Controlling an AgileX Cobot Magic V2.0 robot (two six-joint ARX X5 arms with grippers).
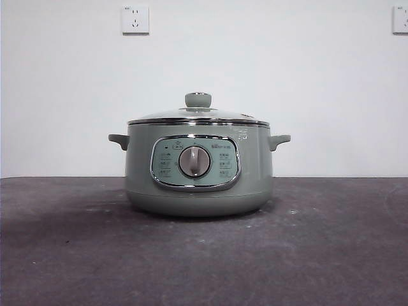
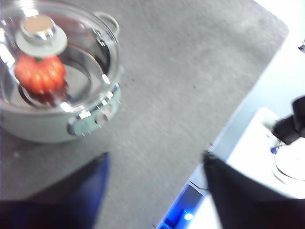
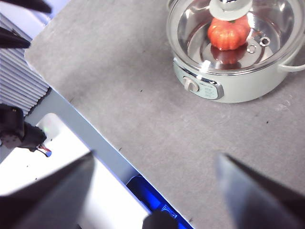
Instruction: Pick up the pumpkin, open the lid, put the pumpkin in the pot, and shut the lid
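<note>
The sage-green pot [image 1: 198, 167] stands in the middle of the table, with its silver dial [image 1: 194, 161] facing the front camera. The glass lid [image 1: 198, 115] sits shut on it, its green knob [image 1: 198, 99] on top. Through the lid both wrist views show the orange pumpkin [image 2: 40, 73] [image 3: 228, 33] lying inside the pot [image 2: 52, 126] [image 3: 228, 78]. My left gripper [image 2: 155, 160] is open and empty, held above the table away from the pot. My right gripper [image 3: 155, 160] is open and empty, also well back from the pot. Neither arm shows in the front view.
The dark grey mat [image 1: 204, 255] covers the table. Its edge [image 3: 90, 129] and a white surface with a blue light lie below my grippers. Two wall sockets [image 1: 135, 19] sit on the white back wall.
</note>
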